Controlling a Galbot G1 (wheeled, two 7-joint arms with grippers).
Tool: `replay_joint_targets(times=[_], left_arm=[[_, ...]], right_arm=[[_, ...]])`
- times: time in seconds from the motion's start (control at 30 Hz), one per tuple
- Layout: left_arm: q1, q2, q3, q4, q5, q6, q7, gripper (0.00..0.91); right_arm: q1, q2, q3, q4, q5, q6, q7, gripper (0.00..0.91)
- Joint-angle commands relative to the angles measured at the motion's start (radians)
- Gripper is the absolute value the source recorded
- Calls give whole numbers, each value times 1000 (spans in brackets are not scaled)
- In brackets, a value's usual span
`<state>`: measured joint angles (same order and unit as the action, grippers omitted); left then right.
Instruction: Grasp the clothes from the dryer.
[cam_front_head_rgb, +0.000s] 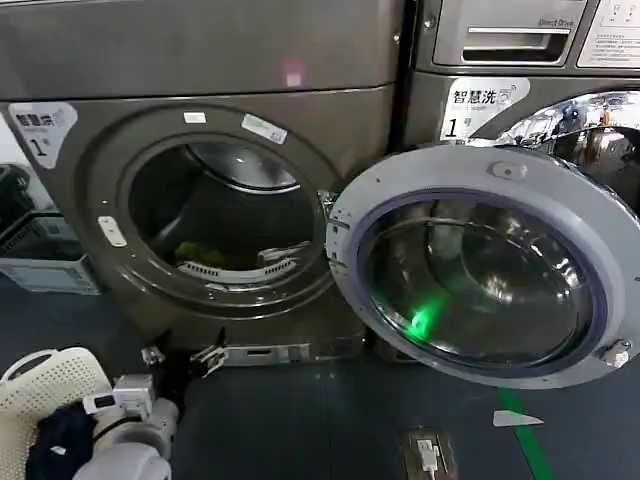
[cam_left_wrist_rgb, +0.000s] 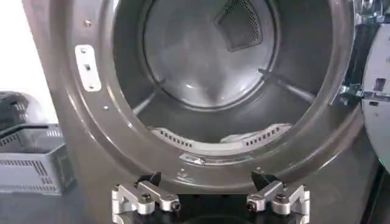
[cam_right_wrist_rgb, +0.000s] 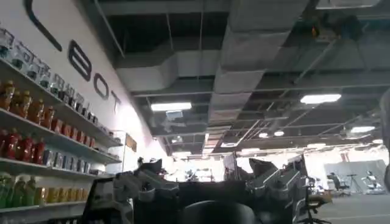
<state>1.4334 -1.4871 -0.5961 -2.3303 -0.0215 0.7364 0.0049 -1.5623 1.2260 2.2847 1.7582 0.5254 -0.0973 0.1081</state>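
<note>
The dryer (cam_front_head_rgb: 90, 190) stands with its round glass door (cam_front_head_rgb: 480, 170) swung open to the right. Inside the drum, low at the front, lies a yellow-green piece of the clothes (cam_front_head_rgb: 200, 250); beside it is a white perforated strip (cam_front_head_rgb: 262, 270). My left gripper (cam_front_head_rgb: 182, 357) hangs open just below the porthole's lower rim, outside the drum. In the left wrist view this left gripper (cam_left_wrist_rgb: 208, 181) faces the drum (cam_left_wrist_rgb: 201, 55), fingers wide apart, nothing between them; the clothes are hidden behind the rim. My right gripper (cam_right_wrist_rgb: 207, 167) points up at a ceiling, open and empty.
A white mesh basket (cam_front_head_rgb: 45, 380) holding dark fabric (cam_front_head_rgb: 60, 440) sits at my lower left. A grey crate (cam_front_head_rgb: 45, 262) stands left of the dryer. A second machine with a silvery drawer panel (cam_front_head_rgb: 505, 40) is behind the open door. The floor carries green tape (cam_front_head_rgb: 525, 430).
</note>
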Motion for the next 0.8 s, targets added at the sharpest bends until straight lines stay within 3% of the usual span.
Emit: replay_joint_targets(times=[0.03, 0.8], left_arm=[[1, 0, 0, -2, -1, 49, -1, 907], [2, -1, 5, 8, 7, 49, -5, 907]], right_arm=[[1, 0, -1, 2, 0, 0, 0, 907], [0, 9, -7, 9, -2, 2, 0, 907]])
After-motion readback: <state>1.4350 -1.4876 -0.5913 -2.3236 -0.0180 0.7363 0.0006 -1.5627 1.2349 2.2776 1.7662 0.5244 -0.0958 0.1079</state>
